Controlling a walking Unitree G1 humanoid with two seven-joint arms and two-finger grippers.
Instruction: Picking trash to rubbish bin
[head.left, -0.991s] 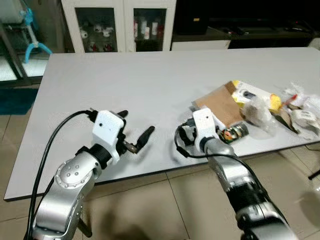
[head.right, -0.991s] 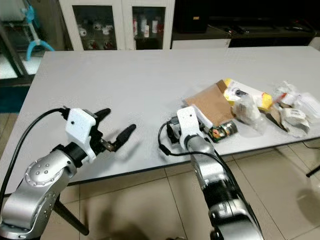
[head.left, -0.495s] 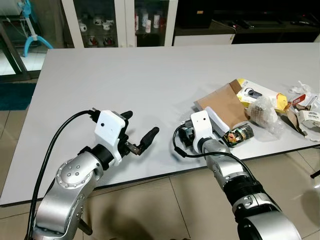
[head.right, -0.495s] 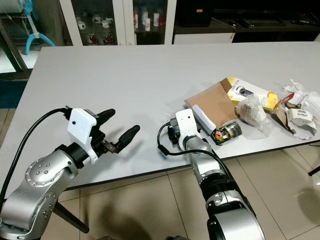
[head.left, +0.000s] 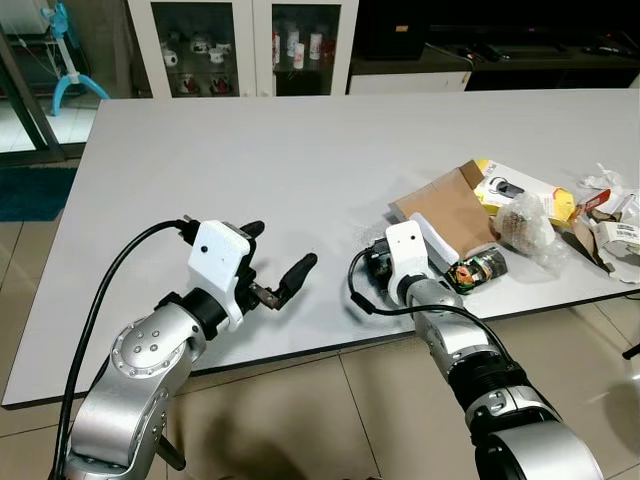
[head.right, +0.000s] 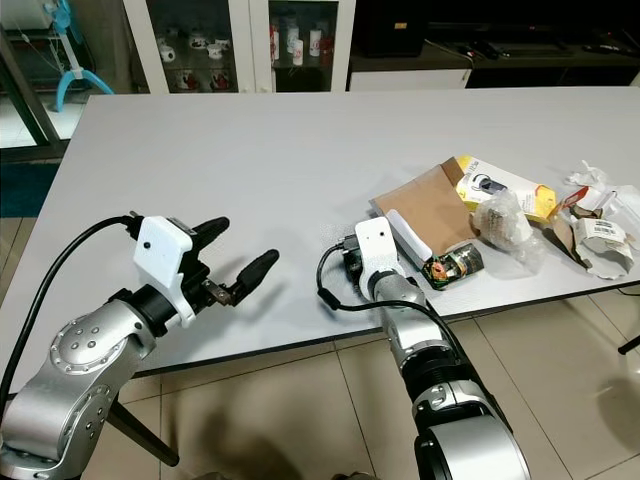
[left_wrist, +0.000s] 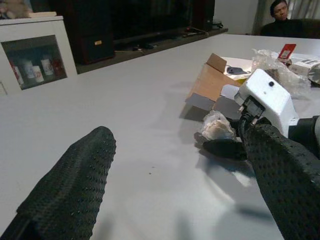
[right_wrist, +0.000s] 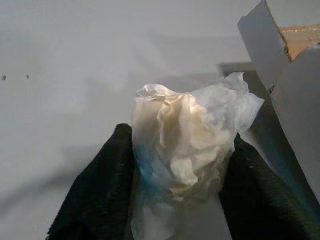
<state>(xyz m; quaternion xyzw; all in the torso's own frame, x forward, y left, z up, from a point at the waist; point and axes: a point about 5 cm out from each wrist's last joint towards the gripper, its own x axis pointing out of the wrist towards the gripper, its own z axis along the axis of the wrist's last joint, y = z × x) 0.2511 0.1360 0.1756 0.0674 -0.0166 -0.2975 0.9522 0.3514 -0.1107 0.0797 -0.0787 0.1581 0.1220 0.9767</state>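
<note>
My right gripper is shut on a crumpled white tissue wad, low over the white table near its front edge. From the left wrist the same wad shows just in front of the right wrist's white housing. My left gripper hovers open and empty over the table to the left of it. More trash lies to the right: a brown cardboard piece, a yellow package, a clear plastic bag, a dark can and crumpled paper.
White glass-door cabinets and a dark low unit stand behind the table. The table's front edge runs just under both arms, with tiled floor below. A person sits beyond the table's far side.
The camera has barely shifted, so the whole scene sits in nearly the same place. Both arms keep their poses, and the right gripper stays on the wad.
</note>
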